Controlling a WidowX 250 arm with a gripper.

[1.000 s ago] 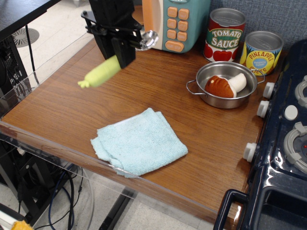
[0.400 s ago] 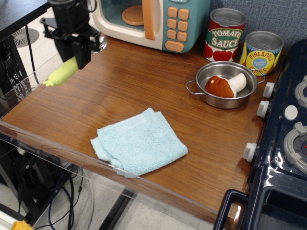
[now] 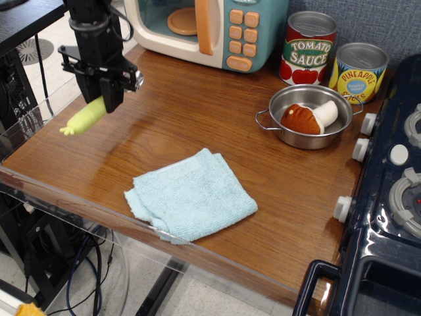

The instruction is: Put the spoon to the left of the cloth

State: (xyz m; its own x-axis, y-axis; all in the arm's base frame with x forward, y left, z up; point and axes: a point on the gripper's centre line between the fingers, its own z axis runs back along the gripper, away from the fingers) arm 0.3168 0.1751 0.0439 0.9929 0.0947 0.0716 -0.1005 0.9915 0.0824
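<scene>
observation.image: single view from the front, looking down across a wooden tabletop (image 3: 197,118).
Spoon, looks: spoon (image 3: 92,112) has a thick lime-yellow handle, carrot-shaped, tapering to a small frilled tip; a bit of shiny silver bowl shows at the far side of the gripper.
Spoon, where: held in the air over the left end of the table, well apart from the cloth and up-left of it. Not resting on the wood.
Spoon, axis: long axis slants; frilled tip points down and left toward the table's left edge, bowl end sits higher and to the right. Whether the bowl faces up cannot be told.
Gripper: black gripper (image 3: 108,82) hangs from a dark arm coming down from the top left; its jaws are clamped on the spoon near where handle meets bowl.
Cloth: cloth (image 3: 191,195) is light blue terry, nubby, folded to a rough square with rumpled edges, lying flat near the front edge.
Table: brown wood grain, smooth, with a clear plastic lip along the front and left sides.
Pan: round steel pan (image 3: 306,117) with side handles, right of centre, holding a brown-and-white plush toy (image 3: 309,118).
Cans: tomato sauce can (image 3: 309,47) and pineapple can (image 3: 358,71) stand behind the pan, side by side.
Microwave: toy microwave (image 3: 210,29), teal and cream with orange buttons, at the back.
Stove: dark blue toy stove (image 3: 388,197) with white knobs at the right edge.
</scene>
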